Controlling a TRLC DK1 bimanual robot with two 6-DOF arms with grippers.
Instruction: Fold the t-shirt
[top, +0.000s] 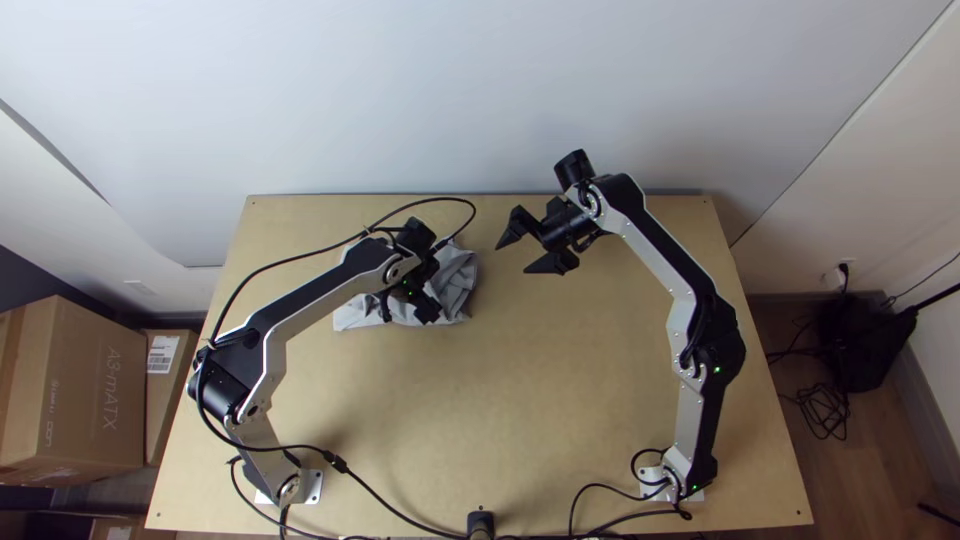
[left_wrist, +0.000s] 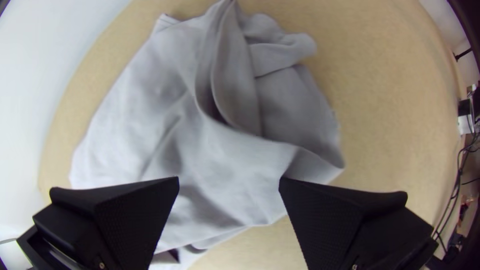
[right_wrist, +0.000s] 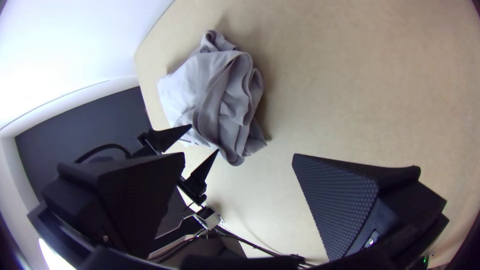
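Your left hand (left_wrist: 229, 181) gapes over the bunched t-shirt (left_wrist: 125, 115), far and left on the surface (top: 450, 410), probably to pinch a ridge; your right hand (top: 513, 258), also open, hangs aside, likely leaving it room.

The left arm (top: 322, 300) and right arm (top: 668, 250) pair silver-grey links (top: 690, 415) with chunky black joints (top: 722, 345), small green lights (top: 717, 369) and white base plates (top: 314, 486). Black cables (top: 262, 268) loop along the left one. The left claw (top: 406, 310) and right claw (top: 511, 259) carry wedge-shaped black fingers (left_wrist: 322, 212) with textured pads (right_wrist: 345, 200) and metal screws (right_wrist: 371, 240).
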